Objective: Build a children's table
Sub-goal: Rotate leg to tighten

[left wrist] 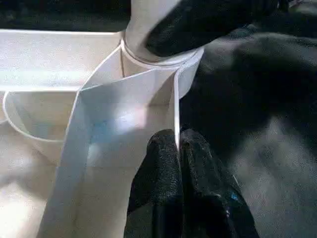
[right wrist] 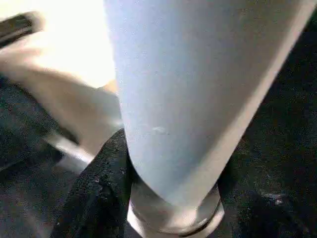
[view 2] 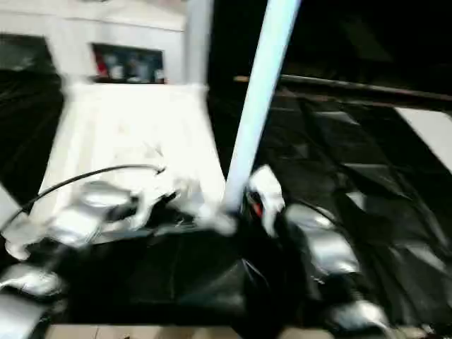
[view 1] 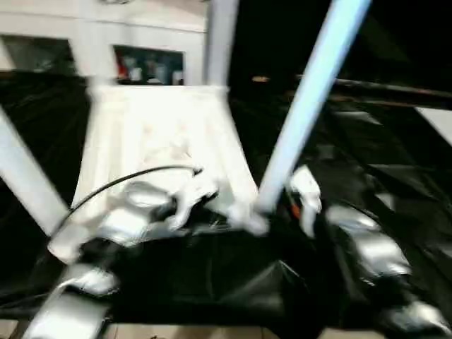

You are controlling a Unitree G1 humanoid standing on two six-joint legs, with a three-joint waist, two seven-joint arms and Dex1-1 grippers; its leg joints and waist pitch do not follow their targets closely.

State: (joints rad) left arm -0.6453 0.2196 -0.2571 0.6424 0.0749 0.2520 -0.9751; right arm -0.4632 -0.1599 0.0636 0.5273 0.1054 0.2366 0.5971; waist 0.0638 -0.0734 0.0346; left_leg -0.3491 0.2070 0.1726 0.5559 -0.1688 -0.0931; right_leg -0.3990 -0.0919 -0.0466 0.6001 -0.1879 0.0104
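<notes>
Right gripper [right wrist: 168, 198] clasps white tube leg [view 1: 311, 99].

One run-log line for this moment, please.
stage: seating leg in tabletop corner socket | left gripper: shut on rib | right gripper: around leg base

A black, creased sheet [view 1: 381, 176] drapes the tabletop, its folds catching the light. A dark rail [view 2: 353, 88] runs across the far side, above the sheet. Beyond stands a white shelf unit [view 1: 85, 35] with a dark opening holding small red and pale items [view 1: 148, 69], too blurred to identify. A pale floor strip [view 1: 176, 332] shows along the near edge.
</notes>
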